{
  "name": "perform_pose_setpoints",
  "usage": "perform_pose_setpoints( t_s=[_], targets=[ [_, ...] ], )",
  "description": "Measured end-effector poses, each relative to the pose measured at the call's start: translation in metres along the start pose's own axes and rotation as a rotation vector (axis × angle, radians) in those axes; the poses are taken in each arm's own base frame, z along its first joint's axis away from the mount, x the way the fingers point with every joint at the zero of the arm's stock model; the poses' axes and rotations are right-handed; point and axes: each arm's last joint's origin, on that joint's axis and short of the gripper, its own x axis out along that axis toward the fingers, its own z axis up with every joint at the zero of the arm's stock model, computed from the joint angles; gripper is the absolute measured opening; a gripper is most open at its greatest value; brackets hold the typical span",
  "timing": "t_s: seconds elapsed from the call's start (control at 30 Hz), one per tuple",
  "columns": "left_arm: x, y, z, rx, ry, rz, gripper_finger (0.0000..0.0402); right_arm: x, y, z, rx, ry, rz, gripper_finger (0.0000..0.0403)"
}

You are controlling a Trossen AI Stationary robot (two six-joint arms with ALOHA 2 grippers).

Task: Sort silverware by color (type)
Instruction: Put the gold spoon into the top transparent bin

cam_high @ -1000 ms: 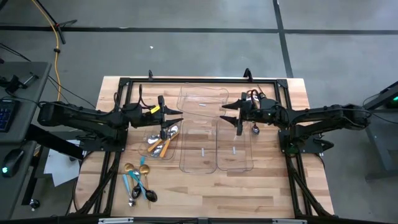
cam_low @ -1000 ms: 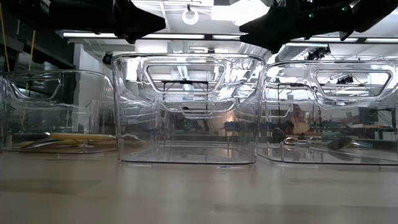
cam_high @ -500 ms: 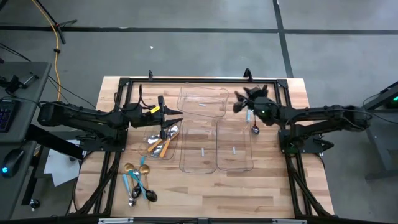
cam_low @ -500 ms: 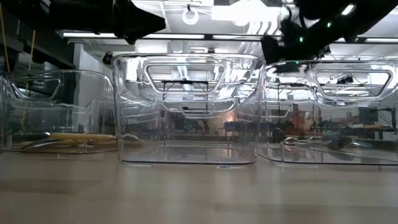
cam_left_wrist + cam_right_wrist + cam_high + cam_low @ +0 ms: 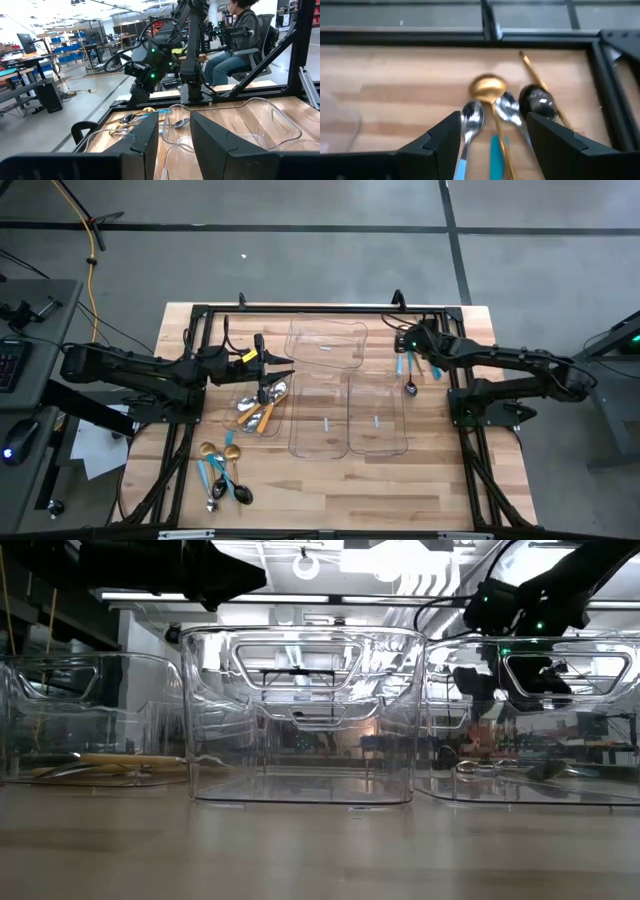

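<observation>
The counter (image 5: pixel 330 480) is carrying clear trays (image 5: pixel 348 415) and silverware in three groups: some lying in the left tray (image 5: pixel 262 402), loose pieces (image 5: pixel 222 470) near the front left, and a cluster (image 5: pixel 500 107) under the right gripper (image 5: pixel 492 142), whose fingers are standing released and empty. The left gripper (image 5: pixel 175 135) is hovering with fingers apart, holding nothing. The pieces are likely light, stiff and slippery, so the handle is looking the best hold. The overlapping bowls are hiding one another, and several handles are running out of the right wrist view.
</observation>
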Motion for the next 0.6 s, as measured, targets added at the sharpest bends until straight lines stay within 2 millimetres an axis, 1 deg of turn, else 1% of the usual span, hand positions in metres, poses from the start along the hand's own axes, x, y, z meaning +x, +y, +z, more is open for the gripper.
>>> perform_pose_setpoints(
  t_s=[0.2,0.37,0.6],
  targets=[
    [0.000,0.000,0.000,0.000,0.000,0.000,0.0104,0.018,0.000,-0.007,-0.072,0.078,-0.060,0.0210],
    [0.000,0.000,0.000,0.000,0.000,0.000,0.0104,0.033,-0.001,-0.008,-0.073,0.164,-0.034,0.0210],
    [0.000,0.000,0.000,0.000,0.000,0.000,0.0104,0.047,-0.005,-0.010,-0.070,0.197,-0.083,0.0210]
  ],
)
